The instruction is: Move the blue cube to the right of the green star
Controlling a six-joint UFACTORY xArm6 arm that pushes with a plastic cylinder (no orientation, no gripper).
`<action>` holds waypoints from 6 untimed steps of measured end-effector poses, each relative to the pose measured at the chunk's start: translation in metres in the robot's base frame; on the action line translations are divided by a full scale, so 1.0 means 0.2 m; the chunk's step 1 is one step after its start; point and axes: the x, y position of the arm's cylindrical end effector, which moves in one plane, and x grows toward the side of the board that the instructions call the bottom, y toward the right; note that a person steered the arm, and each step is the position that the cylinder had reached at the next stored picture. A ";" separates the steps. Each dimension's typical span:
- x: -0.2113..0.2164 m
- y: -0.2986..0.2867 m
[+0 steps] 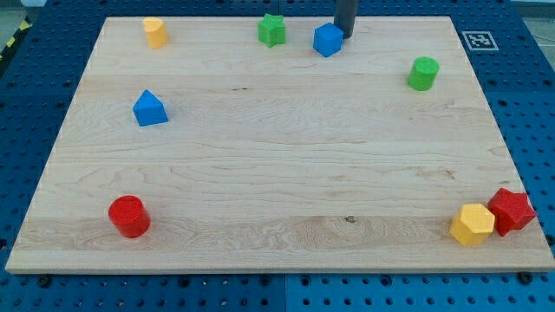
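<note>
- My tip [345, 35] sits at the blue cube's [328, 40] upper-right edge, apparently touching it.
- This end effector is a plain rod with nothing to spread or pinch.
- The blue cube lies near the tabletop's [277, 173] top edge, just right of the green star [271, 30].
- I judge the placement nearly finished.

No readable text (only a square coded marker [477, 40] on the board [260, 173]).

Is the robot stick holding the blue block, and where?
Nothing is held. My tip is a bare rod that can only push; it sits against the upper right side of the blue cube, which lies right of the green star.
</note>
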 end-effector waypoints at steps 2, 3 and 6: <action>0.28 0.09; 0.23 -0.04; 0.07 -0.02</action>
